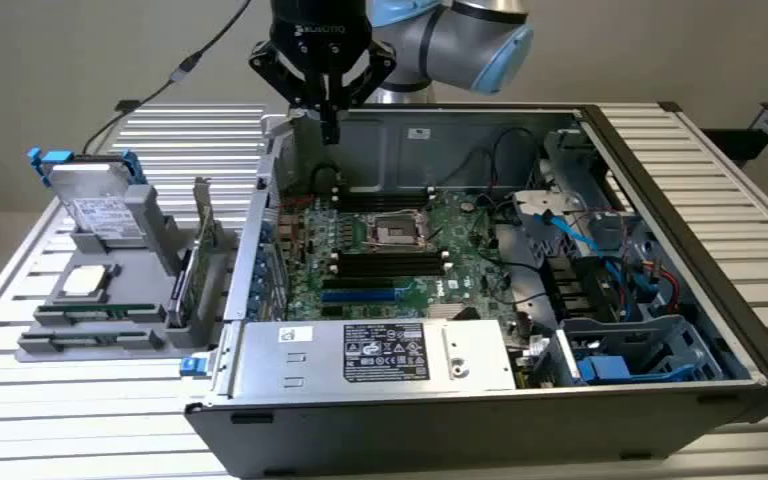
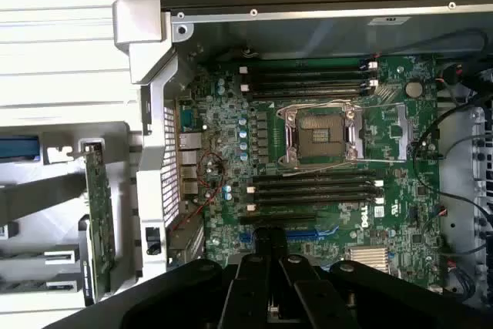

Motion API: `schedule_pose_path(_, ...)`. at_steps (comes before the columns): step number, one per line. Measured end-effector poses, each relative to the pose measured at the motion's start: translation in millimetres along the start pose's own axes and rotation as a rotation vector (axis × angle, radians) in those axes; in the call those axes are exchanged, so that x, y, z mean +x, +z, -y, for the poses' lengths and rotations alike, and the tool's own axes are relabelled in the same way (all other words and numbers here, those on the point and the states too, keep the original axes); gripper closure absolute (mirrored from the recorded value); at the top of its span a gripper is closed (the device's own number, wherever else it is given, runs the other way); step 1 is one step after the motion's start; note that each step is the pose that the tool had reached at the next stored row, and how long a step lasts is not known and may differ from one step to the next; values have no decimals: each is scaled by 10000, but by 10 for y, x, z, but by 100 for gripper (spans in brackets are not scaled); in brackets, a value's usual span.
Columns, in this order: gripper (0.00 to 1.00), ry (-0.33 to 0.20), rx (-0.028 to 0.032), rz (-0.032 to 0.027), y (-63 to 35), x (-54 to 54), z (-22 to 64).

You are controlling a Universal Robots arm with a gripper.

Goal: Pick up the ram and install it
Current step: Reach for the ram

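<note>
While the arm hangs over the open computer case (image 1: 491, 425), its gripper (image 1: 328, 124) is clenched on nothing, fingers pressed together at the top centre of the exterior view, above the back edge of the motherboard (image 1: 398, 250). The wrist view looks past the shut gripper (image 2: 271, 252) onto the black memory slots (image 2: 308, 78). The ram (image 1: 91, 313) lies at the lower left of the exterior view in a grey rack (image 1: 51, 350) outside the case — well apart from the gripper, near the upright expansion card (image 1: 204, 250).
</note>
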State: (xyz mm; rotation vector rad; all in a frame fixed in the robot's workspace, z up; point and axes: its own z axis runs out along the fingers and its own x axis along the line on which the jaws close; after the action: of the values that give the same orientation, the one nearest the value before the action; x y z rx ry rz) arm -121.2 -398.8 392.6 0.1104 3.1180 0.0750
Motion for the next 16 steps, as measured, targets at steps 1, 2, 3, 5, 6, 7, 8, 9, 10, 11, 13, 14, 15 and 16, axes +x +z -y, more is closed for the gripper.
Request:
schedule_pose_path(1,90,0,0,1,0,0,0)
schedule_pose_path(2,90,0,0,0,0,0,0)
schedule_pose_path(3,90,0,0,0,0,0,0)
schedule_pose_path(5,90,0,0,1,0,0,0)
schedule_pose_path(6,90,0,0,1,0,0,0)
schedule_pose_path(7,90,0,0,1,0,0,0)
schedule_pose_path(8,90,-1,1,-1,-1,4,0)
schedule_pose_path(9,90,-1,2,0,-2,32,3)
schedule_pose_path(10,90,-1,3,-1,-3,73,8)
schedule_pose_path(11,90,0,0,0,-3,120,18)
schedule_pose_path(13,90,0,0,0,-1,211,40)
schedule_pose_path(14,90,-1,0,1,2,255,49)
schedule_pose_path(15,90,0,1,0,5,301,59)
schedule_pose_path(16,90,1,0,1,9,346,67)
